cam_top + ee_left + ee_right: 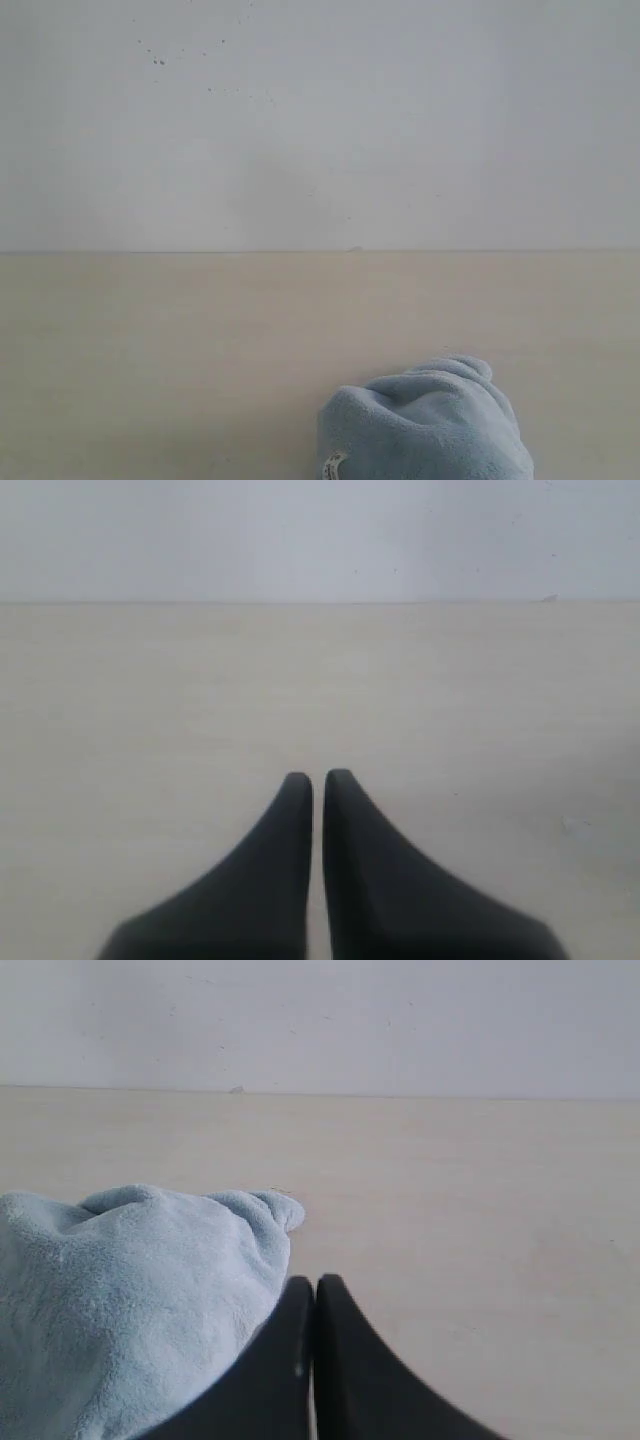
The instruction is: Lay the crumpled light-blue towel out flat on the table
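Note:
The light-blue towel [425, 425] lies crumpled in a heap on the beige table [150, 350], near the front edge just right of the middle, with its white care label [333, 466] showing low on its left side. Neither gripper shows in the exterior view. In the right wrist view my right gripper [314, 1282] is shut and empty, right beside the towel [120, 1290]; whether it touches the cloth I cannot tell. My left gripper [318, 777] is shut with nothing in it over bare table [150, 700], and no towel appears in its view.
A plain white wall [320, 120] rises behind the table's far edge. A tiny speck [355, 248] sits at that far edge. Bare table surface stretches to the left, right and behind the towel.

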`<state>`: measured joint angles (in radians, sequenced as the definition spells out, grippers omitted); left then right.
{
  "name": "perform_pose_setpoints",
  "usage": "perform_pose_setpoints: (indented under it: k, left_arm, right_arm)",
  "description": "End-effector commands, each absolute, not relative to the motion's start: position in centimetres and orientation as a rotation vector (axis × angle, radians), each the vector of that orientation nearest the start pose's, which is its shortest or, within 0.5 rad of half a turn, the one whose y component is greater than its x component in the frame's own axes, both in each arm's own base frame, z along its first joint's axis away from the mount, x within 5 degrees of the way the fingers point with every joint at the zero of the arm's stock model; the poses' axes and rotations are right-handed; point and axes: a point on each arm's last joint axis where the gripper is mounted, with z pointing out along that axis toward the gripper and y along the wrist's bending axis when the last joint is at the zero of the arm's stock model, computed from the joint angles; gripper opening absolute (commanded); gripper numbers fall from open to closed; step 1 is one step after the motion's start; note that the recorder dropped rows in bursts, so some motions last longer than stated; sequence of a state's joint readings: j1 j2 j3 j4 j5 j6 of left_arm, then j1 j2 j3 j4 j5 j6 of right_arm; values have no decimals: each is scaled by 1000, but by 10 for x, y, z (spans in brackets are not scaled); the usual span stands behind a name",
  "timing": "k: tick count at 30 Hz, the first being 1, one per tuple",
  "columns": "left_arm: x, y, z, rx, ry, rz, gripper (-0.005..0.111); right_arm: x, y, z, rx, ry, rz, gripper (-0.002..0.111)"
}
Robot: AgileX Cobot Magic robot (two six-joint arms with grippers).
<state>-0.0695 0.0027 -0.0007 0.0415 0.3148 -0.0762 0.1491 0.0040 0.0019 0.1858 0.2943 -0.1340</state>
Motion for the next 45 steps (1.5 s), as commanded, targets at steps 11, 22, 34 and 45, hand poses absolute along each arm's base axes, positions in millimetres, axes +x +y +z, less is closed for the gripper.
perform_pose_setpoints:
  k: [11, 22, 34, 45]
  left_arm:
    - [54, -2, 186, 102, 1783, 20, 4]
    - [54, -2, 186, 105, 1783, 22, 4]
    - [56, -3, 217, -336, 1422, -469, 4]
    - [49, 11, 241, -529, 1069, -636, 4]
  right_arm:
    - [54, 12, 190, -133, 1740, 176, 0]
    - [54, 12, 190, -133, 1736, 175, 0]
    - [55, 8, 217, -6, 1442, 224, 0]
    - [22, -14, 277, 285, 617, 527, 0]
